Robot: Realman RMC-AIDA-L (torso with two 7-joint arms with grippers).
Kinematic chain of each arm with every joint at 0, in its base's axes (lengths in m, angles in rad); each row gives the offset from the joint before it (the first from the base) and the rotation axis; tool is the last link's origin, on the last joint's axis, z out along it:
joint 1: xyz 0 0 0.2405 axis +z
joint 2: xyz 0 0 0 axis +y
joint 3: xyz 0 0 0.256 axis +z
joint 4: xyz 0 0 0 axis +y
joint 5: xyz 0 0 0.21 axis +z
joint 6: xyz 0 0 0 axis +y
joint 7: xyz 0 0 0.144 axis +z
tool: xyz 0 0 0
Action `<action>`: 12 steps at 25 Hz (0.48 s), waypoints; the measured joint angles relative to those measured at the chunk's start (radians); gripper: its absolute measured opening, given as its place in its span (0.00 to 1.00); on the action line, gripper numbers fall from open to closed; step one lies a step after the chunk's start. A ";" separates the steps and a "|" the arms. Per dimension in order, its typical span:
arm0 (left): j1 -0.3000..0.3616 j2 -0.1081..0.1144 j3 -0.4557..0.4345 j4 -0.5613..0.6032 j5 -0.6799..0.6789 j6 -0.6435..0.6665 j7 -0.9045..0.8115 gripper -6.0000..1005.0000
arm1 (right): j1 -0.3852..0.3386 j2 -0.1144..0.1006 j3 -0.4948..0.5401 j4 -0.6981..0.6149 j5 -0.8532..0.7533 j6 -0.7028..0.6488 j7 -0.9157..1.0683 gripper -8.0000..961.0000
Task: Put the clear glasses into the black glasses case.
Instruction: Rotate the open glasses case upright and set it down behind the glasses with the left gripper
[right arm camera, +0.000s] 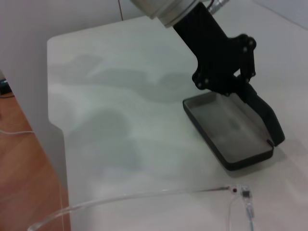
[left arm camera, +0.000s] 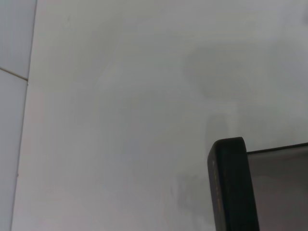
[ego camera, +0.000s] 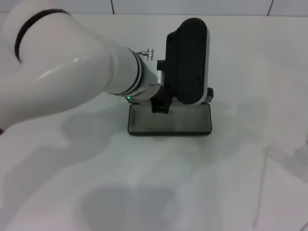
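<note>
Lying open at centre frame in the head view, black case [ego camera: 169, 120] on the white table [ego camera: 192, 183], grey tray bare, lid [ego camera: 187, 60] raised upright behind. Left gripper [right arm camera: 245, 89] at the lid's free edge (fingers clamped on the lid). Clear glasses [right arm camera: 144, 197] along the bottom of the right wrist view, apart from the case. Right gripper out of sight.
</note>
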 joint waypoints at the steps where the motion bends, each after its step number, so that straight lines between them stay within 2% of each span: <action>1: -0.005 0.001 -0.002 -0.007 -0.009 -0.003 -0.001 0.07 | -0.004 0.000 0.002 0.001 0.003 0.000 -0.001 0.13; 9: -0.005 0.001 -0.003 -0.019 -0.010 -0.028 -0.056 0.07 | 0.001 0.000 0.006 0.007 0.004 0.010 -0.001 0.13; 12: -0.002 0.001 0.001 -0.023 0.007 -0.028 -0.074 0.16 | 0.002 0.000 0.006 0.006 0.004 0.014 -0.001 0.13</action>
